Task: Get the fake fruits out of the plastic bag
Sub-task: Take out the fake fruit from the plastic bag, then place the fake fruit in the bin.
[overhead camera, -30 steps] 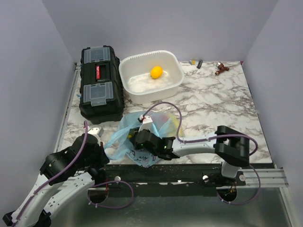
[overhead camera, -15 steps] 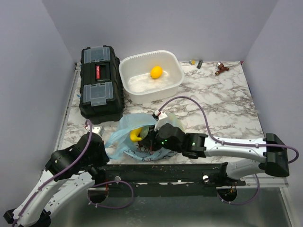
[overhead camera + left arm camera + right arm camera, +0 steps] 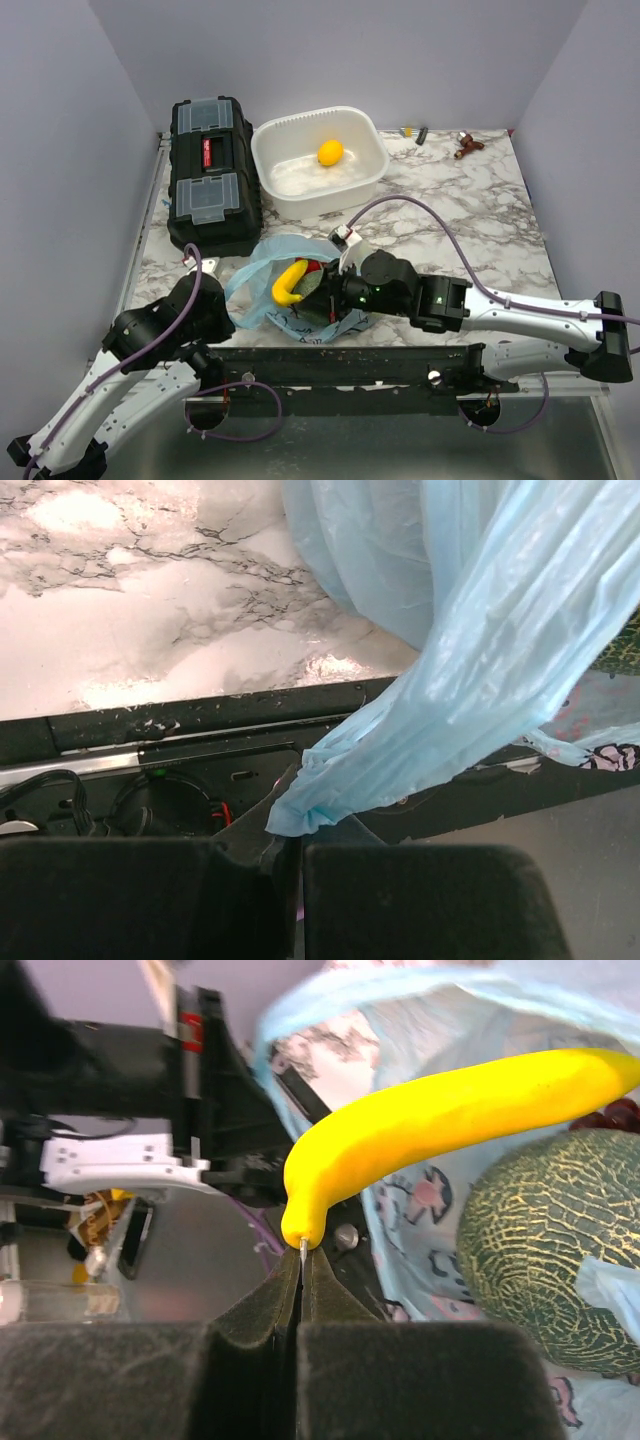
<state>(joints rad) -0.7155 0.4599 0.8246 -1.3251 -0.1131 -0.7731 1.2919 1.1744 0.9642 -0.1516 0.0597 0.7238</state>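
On the marble table [image 3: 470, 220], near its front edge, I see the light-blue plastic bag [image 3: 250, 290] lying open. My left gripper [image 3: 290, 845] is clamped on a bunched fold of it. In the bag's mouth sits the netted green melon [image 3: 550, 1270]. The yellow banana [image 3: 450, 1120] curves just beside it, its stem tip pinched in my closed right gripper [image 3: 300, 1275].

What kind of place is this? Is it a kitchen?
Most likely a robot test booth, not a kitchen: plain grey walls box in a marble-pattern table, a left arm and right arm are bolted along its near edge, and the yellow banana poking from the plastic bag looks like a toy.
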